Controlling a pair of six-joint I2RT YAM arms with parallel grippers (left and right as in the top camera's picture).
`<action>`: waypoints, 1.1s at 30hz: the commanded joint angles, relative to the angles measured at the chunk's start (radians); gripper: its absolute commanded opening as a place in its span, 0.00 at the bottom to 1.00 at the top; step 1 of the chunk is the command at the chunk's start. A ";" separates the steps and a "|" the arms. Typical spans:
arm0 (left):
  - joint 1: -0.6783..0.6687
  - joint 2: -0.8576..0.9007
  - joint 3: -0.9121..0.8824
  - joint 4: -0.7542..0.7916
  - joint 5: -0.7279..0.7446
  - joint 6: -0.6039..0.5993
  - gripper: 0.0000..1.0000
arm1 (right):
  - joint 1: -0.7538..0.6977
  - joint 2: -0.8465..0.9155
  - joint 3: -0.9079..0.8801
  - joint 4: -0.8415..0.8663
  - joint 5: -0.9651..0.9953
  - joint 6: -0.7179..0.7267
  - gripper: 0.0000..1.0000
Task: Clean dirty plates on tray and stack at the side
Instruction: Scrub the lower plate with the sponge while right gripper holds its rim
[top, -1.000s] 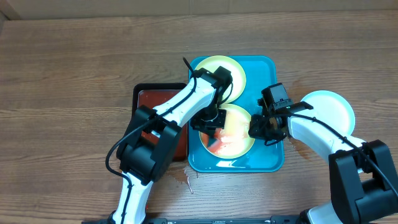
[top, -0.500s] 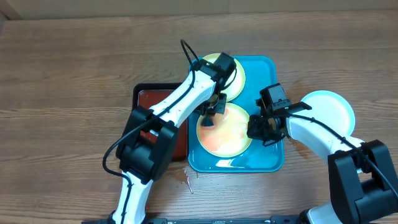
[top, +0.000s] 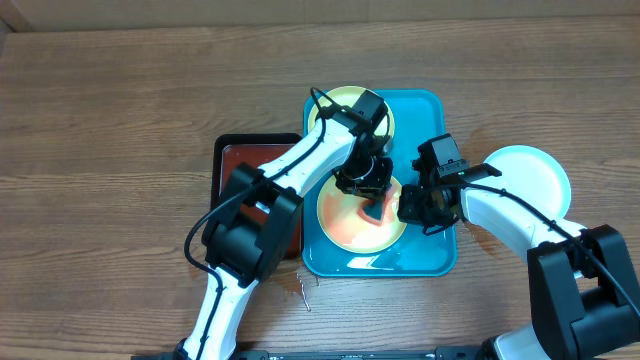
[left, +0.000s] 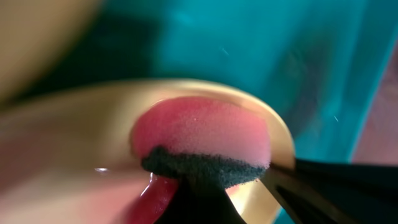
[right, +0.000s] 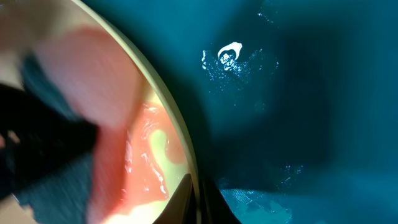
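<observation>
Rear plate (top: 340, 103) half hidden under the left arm (top: 300, 165); wrist-view sponge (left: 205, 134) blurred.

Turquoise tray (top: 425, 110); yellow-green plate (top: 340, 225), orange-smeared; pale-blue plate (top: 540, 175); pink sponge (left: 205, 134), dark backing.

No text, label, brand, number or sign can be read in any view.

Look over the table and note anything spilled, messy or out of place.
Red-orange sauce is smeared across the front plate in the tray, and wet droplets glisten on the tray floor beside it.
</observation>
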 joint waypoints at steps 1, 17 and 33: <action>-0.015 0.024 -0.004 -0.036 0.131 0.050 0.04 | -0.007 0.023 -0.010 -0.005 0.063 -0.002 0.04; 0.023 0.019 -0.004 -0.304 -0.389 0.027 0.04 | -0.007 0.023 -0.010 -0.005 0.063 -0.002 0.04; 0.095 0.001 0.042 -0.312 -0.635 -0.024 0.04 | -0.007 0.023 -0.010 -0.004 0.063 -0.002 0.04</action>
